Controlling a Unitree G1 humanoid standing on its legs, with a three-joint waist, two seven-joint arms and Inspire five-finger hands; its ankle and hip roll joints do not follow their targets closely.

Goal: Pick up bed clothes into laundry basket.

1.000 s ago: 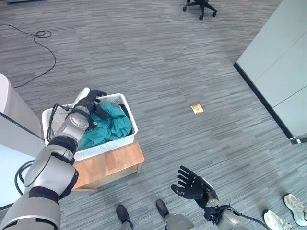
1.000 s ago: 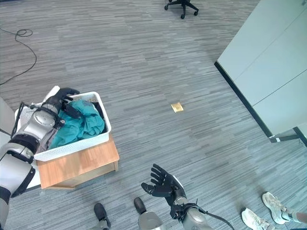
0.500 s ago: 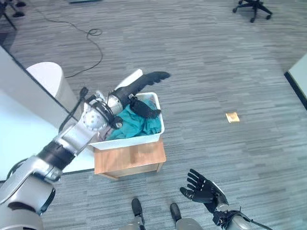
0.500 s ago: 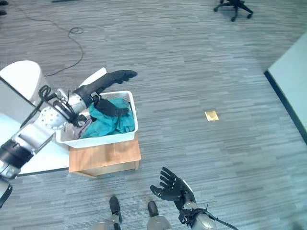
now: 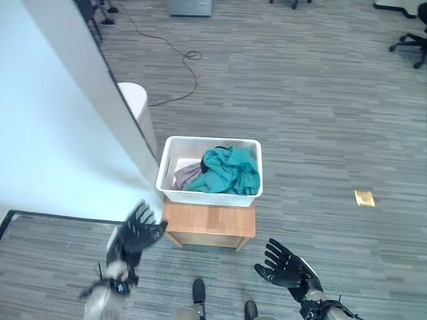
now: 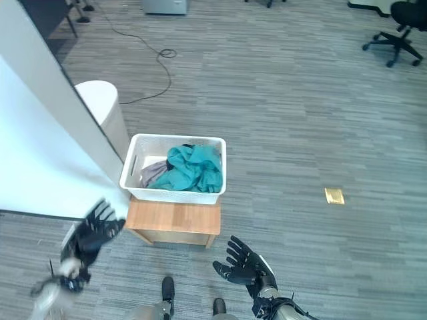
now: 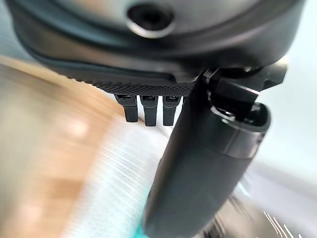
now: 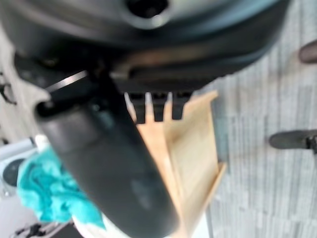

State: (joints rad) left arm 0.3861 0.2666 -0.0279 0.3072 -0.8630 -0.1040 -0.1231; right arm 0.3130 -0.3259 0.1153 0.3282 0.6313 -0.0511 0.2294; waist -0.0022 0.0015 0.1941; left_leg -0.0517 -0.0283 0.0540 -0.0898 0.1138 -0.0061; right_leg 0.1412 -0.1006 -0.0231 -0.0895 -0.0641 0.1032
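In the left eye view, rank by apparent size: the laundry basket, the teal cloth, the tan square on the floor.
1. White laundry basket, largest.
2. Teal cloth, bunched inside the basket, clearly smaller.
3. Tan square on the floor, smallest by far.

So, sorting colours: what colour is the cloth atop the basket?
Teal cloth, clearest in the left eye view.

Bright, even light falls over the grey floor (image 5: pixel 313 100), with only soft shadows. The left hand (image 5: pixel 133 235) is smeared with motion blur. Both wrist views are out of focus.
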